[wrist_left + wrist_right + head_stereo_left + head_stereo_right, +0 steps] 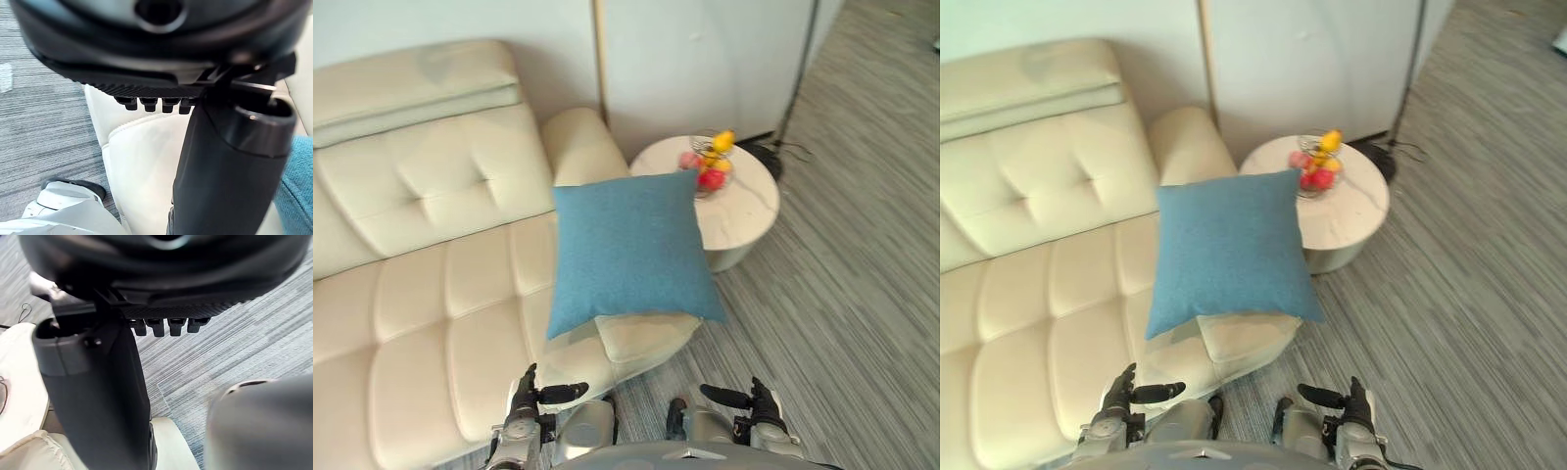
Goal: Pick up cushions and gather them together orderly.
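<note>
A square blue cushion (pixel 626 250) lies tilted on the right end of the cream leather sofa (pixel 431 294), across the armrest, its lower right corner sticking out past the armrest's outer side. A strip of the blue cushion (pixel 296 186) also borders the left wrist view. My left hand (pixel 524 397) hangs low in front of the sofa's front edge, open, thumb pointing right, holding nothing. My right hand (pixel 759 401) is over the carpet at the lower right, open and empty, thumb pointing left. Both are well short of the cushion.
A round white side table (pixel 744 211) stands right of the sofa's armrest and carries a wire basket of fruit (pixel 710 166). A dark stand base with a cable (pixel 766 154) sits behind it by the wall. Grey striped carpet (pixel 842 294) spreads to the right.
</note>
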`<state>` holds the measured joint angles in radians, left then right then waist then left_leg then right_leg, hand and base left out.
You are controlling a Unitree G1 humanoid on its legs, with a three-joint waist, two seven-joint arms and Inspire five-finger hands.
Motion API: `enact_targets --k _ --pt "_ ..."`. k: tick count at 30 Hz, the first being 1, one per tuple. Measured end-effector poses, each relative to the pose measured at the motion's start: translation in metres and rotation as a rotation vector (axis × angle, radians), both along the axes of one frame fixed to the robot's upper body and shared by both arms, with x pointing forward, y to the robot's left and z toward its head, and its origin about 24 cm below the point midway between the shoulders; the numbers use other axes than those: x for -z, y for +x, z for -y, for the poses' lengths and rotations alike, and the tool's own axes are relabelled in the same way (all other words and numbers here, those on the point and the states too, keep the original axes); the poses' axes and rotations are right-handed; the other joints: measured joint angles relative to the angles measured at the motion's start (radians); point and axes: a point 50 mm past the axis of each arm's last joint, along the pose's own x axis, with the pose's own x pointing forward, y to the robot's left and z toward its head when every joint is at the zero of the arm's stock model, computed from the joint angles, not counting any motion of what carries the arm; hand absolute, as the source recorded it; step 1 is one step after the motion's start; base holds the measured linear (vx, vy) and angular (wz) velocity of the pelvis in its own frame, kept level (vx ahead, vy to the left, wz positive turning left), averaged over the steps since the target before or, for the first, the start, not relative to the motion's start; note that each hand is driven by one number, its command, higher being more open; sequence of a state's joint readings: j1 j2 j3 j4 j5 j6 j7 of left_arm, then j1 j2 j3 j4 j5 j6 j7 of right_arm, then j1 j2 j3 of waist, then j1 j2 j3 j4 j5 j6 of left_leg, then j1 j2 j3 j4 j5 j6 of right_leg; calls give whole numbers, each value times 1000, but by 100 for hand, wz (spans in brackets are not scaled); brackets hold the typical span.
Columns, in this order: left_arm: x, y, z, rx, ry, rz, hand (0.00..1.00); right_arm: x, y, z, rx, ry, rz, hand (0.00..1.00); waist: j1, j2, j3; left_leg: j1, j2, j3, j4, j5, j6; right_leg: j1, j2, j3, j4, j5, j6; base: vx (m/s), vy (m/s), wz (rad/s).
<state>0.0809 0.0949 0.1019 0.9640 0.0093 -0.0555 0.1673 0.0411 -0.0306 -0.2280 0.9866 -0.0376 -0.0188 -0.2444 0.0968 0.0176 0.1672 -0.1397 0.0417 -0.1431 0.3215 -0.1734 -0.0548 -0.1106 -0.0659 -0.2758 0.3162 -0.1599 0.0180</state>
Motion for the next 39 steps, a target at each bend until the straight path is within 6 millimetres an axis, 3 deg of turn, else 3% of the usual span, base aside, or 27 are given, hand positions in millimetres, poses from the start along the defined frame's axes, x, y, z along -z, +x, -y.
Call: enact_targets --k 4,5,7,10,12,16,21,27,32,39 --pt "-1 2 0 -2 -6 11 100 -2 0 -2 26 7 27 100 2 -5 0 -6 65 138 0 11 -4 62 -5 -112 -35 0 0 55 -89 79" --pt "-1 3 0 1 -5 14 100 -7 7 0 31 -5 64 100 -1 -8 2 -19 117 290 15 14 7 63 -23 -142 -36 0 0 16 80 48" --pt "-2 6 0 5 -4 19 100 -11 12 9 32 -33 87 100 -1 -3 -1 -19 134 403 17 32 9 66 -54 -160 -35 -5 10 16 222 51" --pt "-3 6 -5 25 22 14 100 -10 13 2 29 -15 89 100 -1 -29 -13 -14 90 384 -13 46 28 86 -76 -166 -80 11 40 -3 164 29" --pt "-3 5 -7 58 36 5 100 -10 11 2 45 -13 89 100 -6 -51 -30 34 32 375 -128 105 42 114 -94 -172 -138 43 56 5 139 34" --pt "-2 3 -5 64 33 -6 100 -22 19 23 124 -71 159 100 -30 -39 -37 97 -16 371 -271 177 62 131 -111 -174 -176 72 66 -16 83 12" --pt "-1 -4 -8 60 39 -21 100 -43 31 53 151 -179 244 100 -50 -39 -37 155 -29 374 -354 212 66 153 -109 -168 -187 78 68 0 11 -2" --pt "-2 -8 -10 59 44 -18 100 -84 49 90 167 -326 396 100 -66 -28 -44 182 -31 380 -408 233 64 157 -98 -155 -206 84 67 12 9 -4" --pt "-9 0 -14 56 57 37 100 -100 56 96 162 -370 460 100 -76 -26 -45 196 -30 384 -408 232 62 172 -84 -130 -228 89 60 10 -4 -6" --pt "-30 26 -13 72 71 190 100 -125 63 99 131 -427 562 100 -104 -9 -55 210 -14 398 -408 229 53 180 -69 -106 -236 95 53 -37 -8 -9"
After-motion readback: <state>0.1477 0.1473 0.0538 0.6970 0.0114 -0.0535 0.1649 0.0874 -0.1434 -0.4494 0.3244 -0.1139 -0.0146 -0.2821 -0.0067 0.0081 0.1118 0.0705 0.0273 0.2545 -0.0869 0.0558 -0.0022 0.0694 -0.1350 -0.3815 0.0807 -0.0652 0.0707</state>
